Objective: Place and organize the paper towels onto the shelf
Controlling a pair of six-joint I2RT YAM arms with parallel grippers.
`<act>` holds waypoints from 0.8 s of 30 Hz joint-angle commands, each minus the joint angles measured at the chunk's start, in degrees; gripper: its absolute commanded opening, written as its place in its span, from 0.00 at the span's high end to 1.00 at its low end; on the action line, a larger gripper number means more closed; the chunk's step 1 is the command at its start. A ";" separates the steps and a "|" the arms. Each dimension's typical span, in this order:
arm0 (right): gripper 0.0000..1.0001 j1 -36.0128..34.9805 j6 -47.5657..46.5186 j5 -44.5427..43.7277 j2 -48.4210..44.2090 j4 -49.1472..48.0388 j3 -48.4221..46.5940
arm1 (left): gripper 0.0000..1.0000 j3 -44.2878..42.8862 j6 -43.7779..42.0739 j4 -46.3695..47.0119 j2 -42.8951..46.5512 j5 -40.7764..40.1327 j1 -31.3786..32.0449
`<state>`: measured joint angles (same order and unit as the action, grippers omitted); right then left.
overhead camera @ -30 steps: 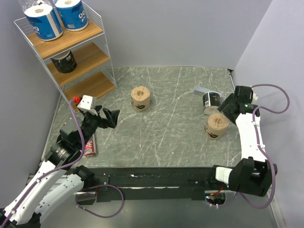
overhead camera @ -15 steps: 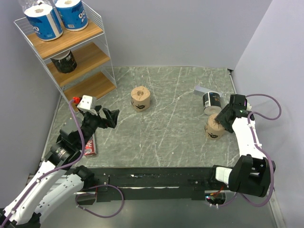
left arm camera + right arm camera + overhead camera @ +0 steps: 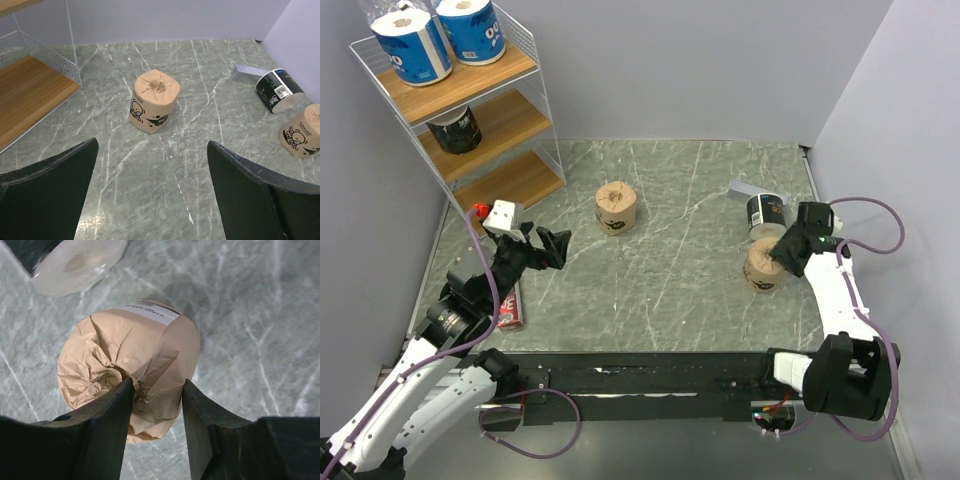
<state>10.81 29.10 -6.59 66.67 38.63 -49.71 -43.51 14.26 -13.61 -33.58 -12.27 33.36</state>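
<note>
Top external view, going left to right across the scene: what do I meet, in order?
Red box → left end effector, open → centre tan roll → right tan roll, pinched by the right end effector. Left out because they overlap: shelf, grey block, black-wrapped roll on the table.

light: bright, even — diffuse | shadows: soft, short | focus: mostly sharp

table point(image 3: 670, 290): grey marble, white veins | right roll point(image 3: 125, 350): tan | shelf point(image 3: 510, 120): white wire, light-brown boards
</note>
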 commanded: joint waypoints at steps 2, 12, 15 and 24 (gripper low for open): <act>0.50 -6.40 1.39 2.37 0.03 -0.66 0.94 | 0.04 -0.09 -0.02 1.13 0.10 -1.44 0.30; 0.53 -32.58 9.30 3.69 7.91 -5.24 -7.57 | 0.04 0.00 -0.46 1.13 0.53 -2.41 0.12; 0.53 -40.76 10.62 1.68 14.33 -5.67 -13.20 | 0.04 0.17 0.24 1.91 0.80 -2.75 0.12; 0.36 -48.60 9.49 2.20 22.98 -3.92 -26.75 | 0.03 -2.45 2.79 -1.33 -5.25 -3.73 0.12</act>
<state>-37.65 38.37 -3.33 90.61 34.06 -71.07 -43.22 15.40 -13.65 -34.22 -15.46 33.36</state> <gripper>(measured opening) 0.592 0.966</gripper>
